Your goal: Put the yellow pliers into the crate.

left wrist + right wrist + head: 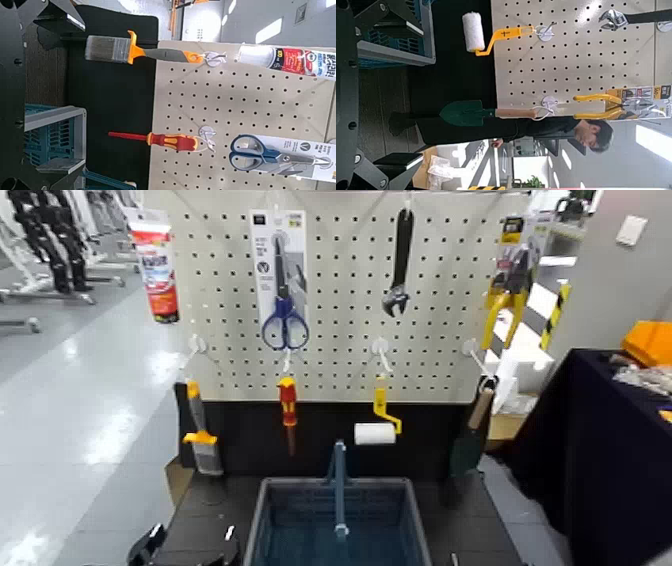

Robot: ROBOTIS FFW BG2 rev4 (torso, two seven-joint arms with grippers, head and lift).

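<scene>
The yellow pliers (508,288) hang on their card at the top right of the white pegboard; they also show in the right wrist view (601,107). The blue-grey crate (262,525) stands below the board at the front centre, its handle upright. It also shows in the left wrist view (52,127) and the right wrist view (395,47). My left gripper (188,542) is low at the front left, open and empty (75,99). My right gripper (407,87) is low to the right of the crate, open and empty, far below the pliers.
The pegboard (340,340) also holds blue-handled scissors (284,315), a black wrench (399,265), a tube (157,260), a paintbrush (200,440), a red screwdriver (288,408), a yellow-handled paint roller (377,425) and a green trowel (470,440). A dark-covered table (600,460) stands right. A person (574,131) is beyond the board.
</scene>
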